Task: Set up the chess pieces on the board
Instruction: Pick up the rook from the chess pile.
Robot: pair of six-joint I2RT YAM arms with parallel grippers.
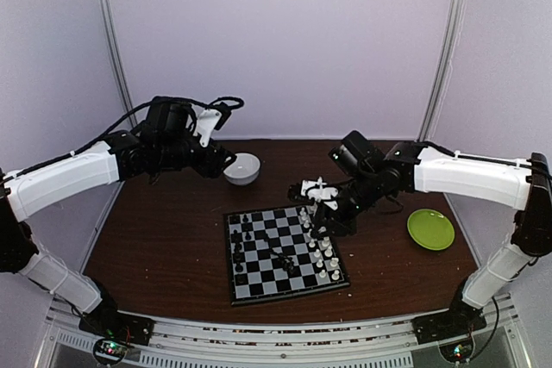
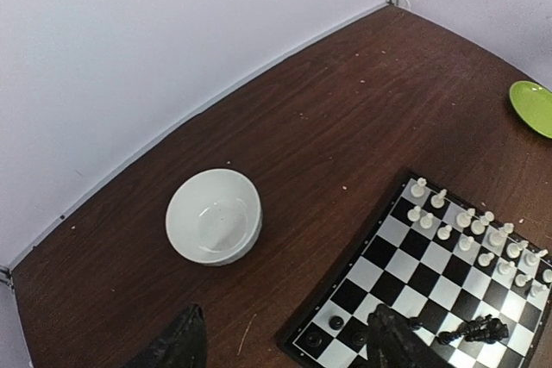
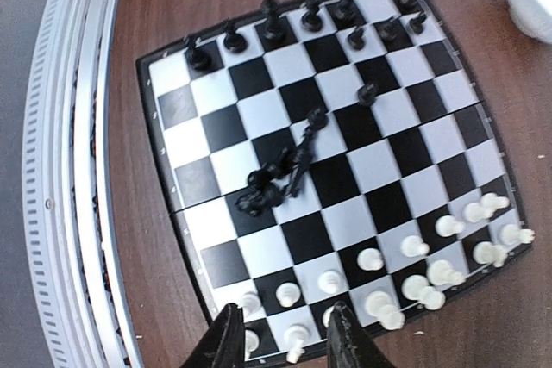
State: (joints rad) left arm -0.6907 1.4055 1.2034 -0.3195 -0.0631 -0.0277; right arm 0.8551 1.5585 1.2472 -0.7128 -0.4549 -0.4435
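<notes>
Parted, empty jaws on left gripper (image 2: 286,342) by bowl (image 2: 214,215) at 11 o'clock of board (image 1: 259,266) — likewise on right gripper (image 3: 285,338) over white chess pieces (image 3: 414,286) at 3 o'clock.

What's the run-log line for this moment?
left hand: open, near bowl | right hand: open over white pieces | black pieces: some heaped on board centre

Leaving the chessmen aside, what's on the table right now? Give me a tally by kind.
White bowl: 1
Green plate: 1
Checkered board: 1
Total: 3
</notes>
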